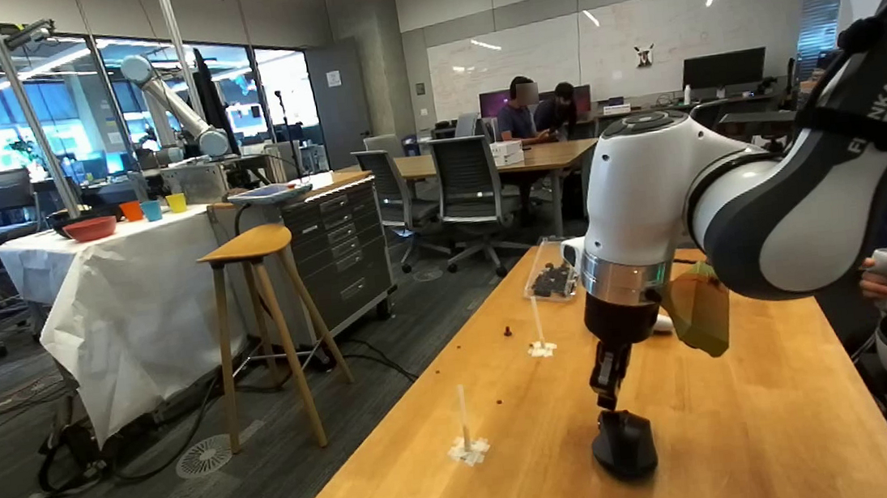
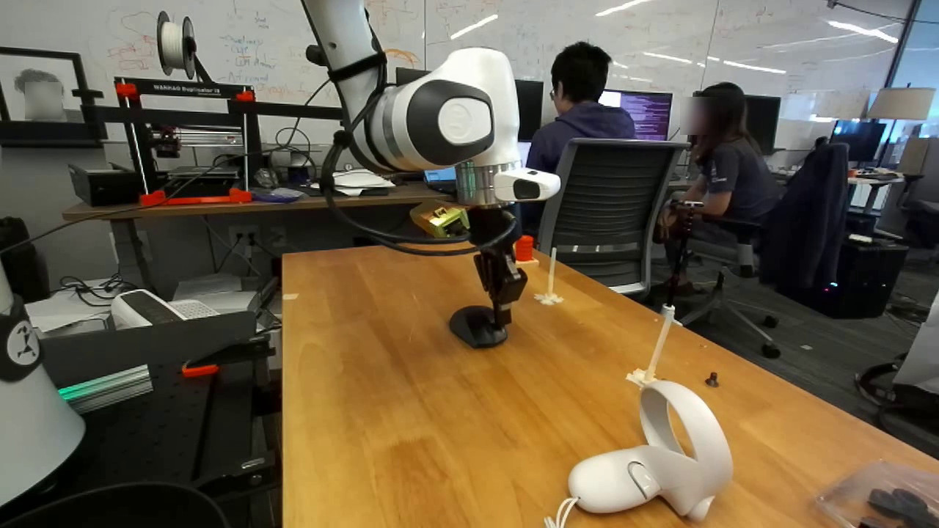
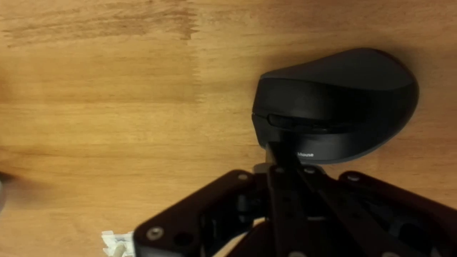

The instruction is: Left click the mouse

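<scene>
Gripper (image 1: pixel 606 402) points down at button end of mouse (image 3: pixel 335 96), contact unclear. Jaws clenched together. Controller (image 2: pixel 616 480) well apart from mouse.

In an ext. view, 1 mouse (image 1: pixel 625 448) & 1 gripper (image 1: pixel 606 404) are showing lower rt., 2 wht. rods (image 1: pixel 464 419) are standing lower ctr., 3 cups (image 1: pixel 152 210) are sitting mid-left, 1 stool (image 1: pixel 250 242) is standing left of ctr.

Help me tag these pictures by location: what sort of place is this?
Most likely a robotics lab or workshop: a second robot arm stands in the background, alongside a 3D printer and a written-on whiteboard.
</scene>
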Controlling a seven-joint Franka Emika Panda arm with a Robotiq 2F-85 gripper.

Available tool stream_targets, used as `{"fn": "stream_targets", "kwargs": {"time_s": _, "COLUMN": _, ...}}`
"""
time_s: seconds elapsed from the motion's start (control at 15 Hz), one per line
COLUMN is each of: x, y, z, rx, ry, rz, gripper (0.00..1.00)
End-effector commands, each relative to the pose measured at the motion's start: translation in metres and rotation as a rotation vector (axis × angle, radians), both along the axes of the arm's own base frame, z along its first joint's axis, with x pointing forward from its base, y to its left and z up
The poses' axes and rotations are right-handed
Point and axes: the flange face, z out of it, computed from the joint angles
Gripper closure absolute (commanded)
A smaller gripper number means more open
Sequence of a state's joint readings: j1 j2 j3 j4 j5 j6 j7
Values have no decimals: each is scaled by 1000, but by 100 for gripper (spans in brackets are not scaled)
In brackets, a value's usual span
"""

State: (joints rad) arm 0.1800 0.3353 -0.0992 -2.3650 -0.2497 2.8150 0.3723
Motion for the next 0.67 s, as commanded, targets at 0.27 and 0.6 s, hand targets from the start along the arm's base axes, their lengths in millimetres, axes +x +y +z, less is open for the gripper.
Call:
{"fn": "stream_targets", "kwargs": {"time_s": 0.27, "x": 1, "y": 27, "z": 86, "rx": 101, "ry": -17, "rz": -31, "gripper": 100}}
{"fn": "stream_targets", "kwargs": {"time_s": 0.6, "x": -2, "y": 26, "z": 154, "rx": 105, "ry": 36, "rz": -52, "gripper": 100}}
